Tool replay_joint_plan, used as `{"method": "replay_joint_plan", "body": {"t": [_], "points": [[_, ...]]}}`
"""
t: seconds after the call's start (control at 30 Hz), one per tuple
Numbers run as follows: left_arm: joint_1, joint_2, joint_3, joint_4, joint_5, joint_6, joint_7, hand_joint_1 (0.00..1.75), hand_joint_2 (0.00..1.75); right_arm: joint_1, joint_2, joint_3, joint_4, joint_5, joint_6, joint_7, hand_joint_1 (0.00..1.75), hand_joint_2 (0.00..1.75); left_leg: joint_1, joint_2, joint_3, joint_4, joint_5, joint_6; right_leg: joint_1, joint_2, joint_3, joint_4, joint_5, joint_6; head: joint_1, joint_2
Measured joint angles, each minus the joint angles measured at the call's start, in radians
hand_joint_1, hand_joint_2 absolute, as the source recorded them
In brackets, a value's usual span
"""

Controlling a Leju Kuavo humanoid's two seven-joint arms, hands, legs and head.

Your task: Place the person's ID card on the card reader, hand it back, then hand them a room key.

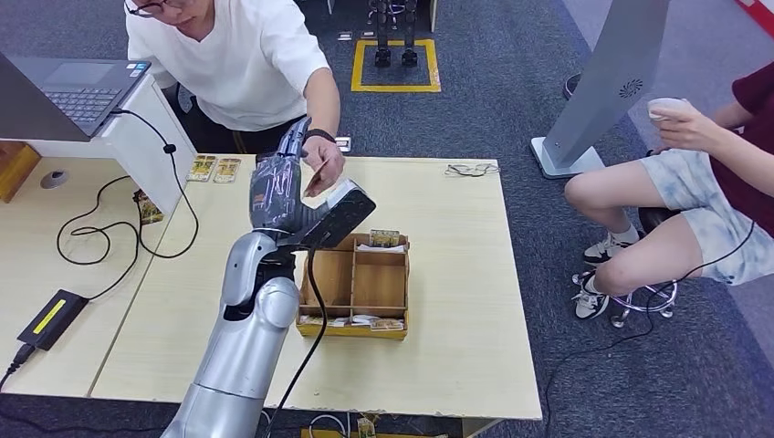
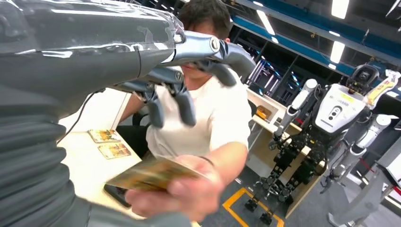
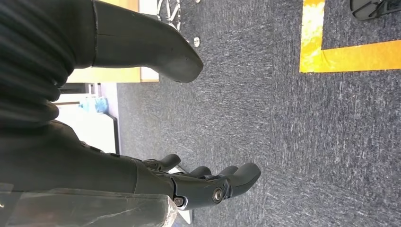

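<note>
The card point(image 2: 153, 174) is in the person's hand point(image 2: 189, 196), held out tilted over the far side of the table point(image 1: 456, 301). Expect it to be thin, stiff and very light, with a slick face: it will slide out of a loose hold and it gives you almost no thickness to grip. Take it by the free edge that sticks out past the person's fingers, thumb on one face and fingers on the other, and keep the pinch square so it does not pivot.

Your left hand point(image 2: 189, 75) is raised in front of the person, just above the card. Its fingers point(image 2: 184, 104) are spread and slightly curled, thumb apart from them, and nothing is between them. It looks close to the card but not touching it; the blur there leaves the exact gap unclear.

Your right hand point(image 3: 208, 182) hangs over the carpet, fingers lying nearly straight and together, thumb well apart, holding nothing.

On the table near you sits a wooden tray point(image 1: 354, 287) with cards in its compartments, probably the room keys.
</note>
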Motion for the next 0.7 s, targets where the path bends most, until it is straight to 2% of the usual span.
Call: {"method": "replay_joint_plan", "body": {"t": [0.37, 0.5, 0.7], "points": [[-0.006, 0.0, -0.012, 0.02, 0.012, 0.004, -0.015, 0.0, 1.75, -0.001, -0.008, 0.0, 0.016, 0.0, -0.001, 0.002, 0.0, 1.75, 0.0, 0.0, 0.0, 0.0, 0.0, 0.0, 0.0, 0.0, 0.0, 0.0, 0.0, 0.0, 0.0, 0.0], [0.008, 0.003, -0.012, 0.006, 0.07, 0.01, -0.098, 0.0, 1.75, -0.001, -0.008, 0.0, 0.018, 0.0, -0.003, 0.006, 0.0, 1.75, 0.0, 0.0, -0.001, 0.0, 0.0, 0.0, 0.0, 0.0, 0.0, 0.0, 0.0, 0.0, 0.0, 0.0], [0.086, 0.028, -0.017, -0.072, 0.216, 0.012, -0.249, 0.0, 1.75, 0.001, -0.004, -0.005, 0.009, 0.0, 0.002, 0.007, 0.0, 1.75, 0.0, 0.0, -0.001, 0.0, 0.0, 0.0, 0.0, 0.0, 0.0, 0.0, 0.0, 0.0, 0.0, 0.0]]}}
